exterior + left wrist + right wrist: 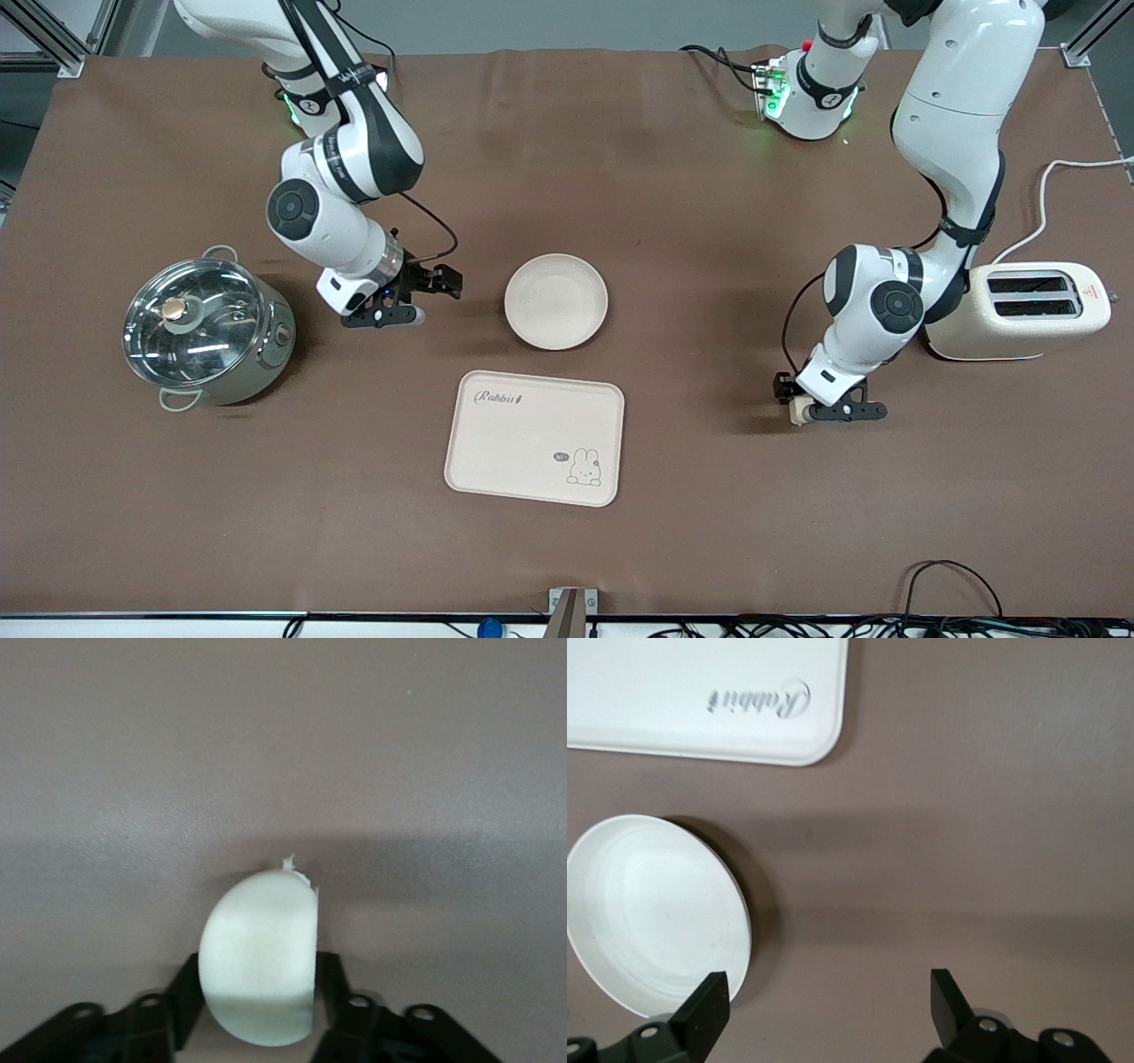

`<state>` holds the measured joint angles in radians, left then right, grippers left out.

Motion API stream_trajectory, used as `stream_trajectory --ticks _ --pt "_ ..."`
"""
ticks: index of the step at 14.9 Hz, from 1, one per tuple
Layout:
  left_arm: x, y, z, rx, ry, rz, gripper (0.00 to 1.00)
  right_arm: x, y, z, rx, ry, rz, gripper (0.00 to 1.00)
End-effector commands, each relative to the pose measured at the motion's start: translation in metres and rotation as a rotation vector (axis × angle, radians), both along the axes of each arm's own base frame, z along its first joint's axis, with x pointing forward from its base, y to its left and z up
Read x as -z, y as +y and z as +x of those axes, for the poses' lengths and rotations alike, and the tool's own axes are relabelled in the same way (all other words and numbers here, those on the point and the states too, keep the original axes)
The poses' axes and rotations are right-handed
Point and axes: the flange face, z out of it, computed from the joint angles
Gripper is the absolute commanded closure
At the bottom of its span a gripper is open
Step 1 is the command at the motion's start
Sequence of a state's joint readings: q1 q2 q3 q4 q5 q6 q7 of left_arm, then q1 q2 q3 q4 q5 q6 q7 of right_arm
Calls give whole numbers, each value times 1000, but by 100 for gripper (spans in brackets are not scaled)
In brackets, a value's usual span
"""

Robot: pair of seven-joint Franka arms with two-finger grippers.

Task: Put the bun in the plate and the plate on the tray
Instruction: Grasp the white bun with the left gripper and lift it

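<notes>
The bun (801,410), a small cream lump with one flat side, lies on the brown table near the toaster's end. My left gripper (806,408) is down on it. In the left wrist view the bun (259,964) sits between the two black fingers (186,997), which press against both its sides. The round cream plate (555,301) rests mid-table, with the "Rabbit" tray (532,436) nearer to the front camera. My right gripper (432,295) hangs well above the table beside the plate, open and holding nothing. The right wrist view shows the plate (647,912) and a corner of the tray (700,691).
A steel pot with a glass lid (205,330) stands toward the right arm's end of the table. A cream toaster (1019,312) with a white cable (1045,190) stands toward the left arm's end, close to the left arm's elbow.
</notes>
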<state>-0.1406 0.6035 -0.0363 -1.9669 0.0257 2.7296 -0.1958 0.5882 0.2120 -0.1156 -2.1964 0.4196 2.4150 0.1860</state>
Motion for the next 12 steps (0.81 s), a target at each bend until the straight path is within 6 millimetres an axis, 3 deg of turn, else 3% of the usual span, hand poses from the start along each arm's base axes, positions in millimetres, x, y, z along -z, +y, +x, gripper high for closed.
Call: stream_trajectory --ticks 1,3,6,9,11,12 --pt "-11 -11 -3 29 -20 -13 79 -1 -3 -23 53 5 41 0" --pt "-27 -36 -4 49 -41 -41 82 4 -5 -33 65 -15 42 0" --pt "-52 -100 -16 3 -9 -107 82 5 -1 -35 75 -6 54 0" --pt "-73 -194 -43 -156 88 -139 82 5 1 -35 109 3 79 0" --pt "-83 -264 -74 -208 138 -126 82 4 9 -37 112 -25 89 0" --pt "-86 -289 -88 -236 153 -125 82 5 11 -36 115 -30 91 0"
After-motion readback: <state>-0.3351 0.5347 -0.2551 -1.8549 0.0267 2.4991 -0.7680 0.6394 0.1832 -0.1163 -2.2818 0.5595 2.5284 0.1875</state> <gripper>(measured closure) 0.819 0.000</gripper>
